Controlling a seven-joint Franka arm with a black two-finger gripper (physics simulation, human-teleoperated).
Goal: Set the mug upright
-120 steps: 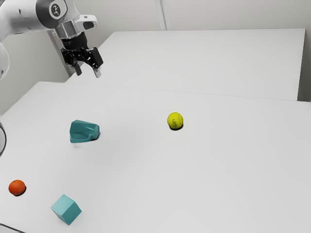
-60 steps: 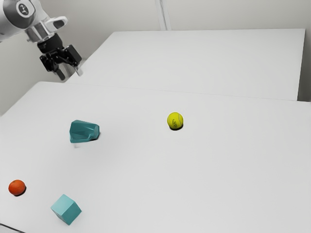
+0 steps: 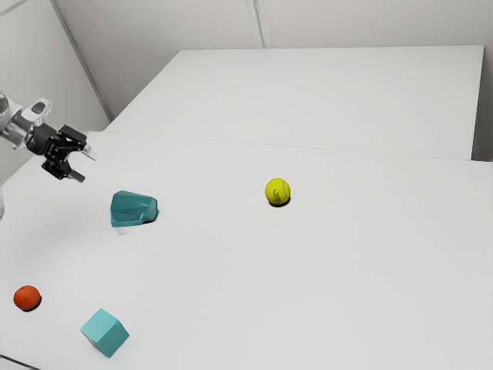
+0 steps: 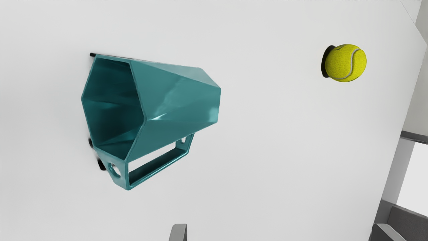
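Teal faceted mug [image 4: 177,97]: on its side on the white table [image 3: 308,262] — likely light, stiff, slippery.
Hold: probably across the body, clear of its looped handle [image 4: 158,167].
Black two-finger gripper [image 3: 83,168]: spread, empty — apart from the mug.

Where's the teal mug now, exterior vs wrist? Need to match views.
Exterior view: mug left of centre, below and right of the end effector.
Wrist view: mug beyond the open end effector, mouth facing left.
Shared landmark: yellow tennis ball, off the mug's narrow end.
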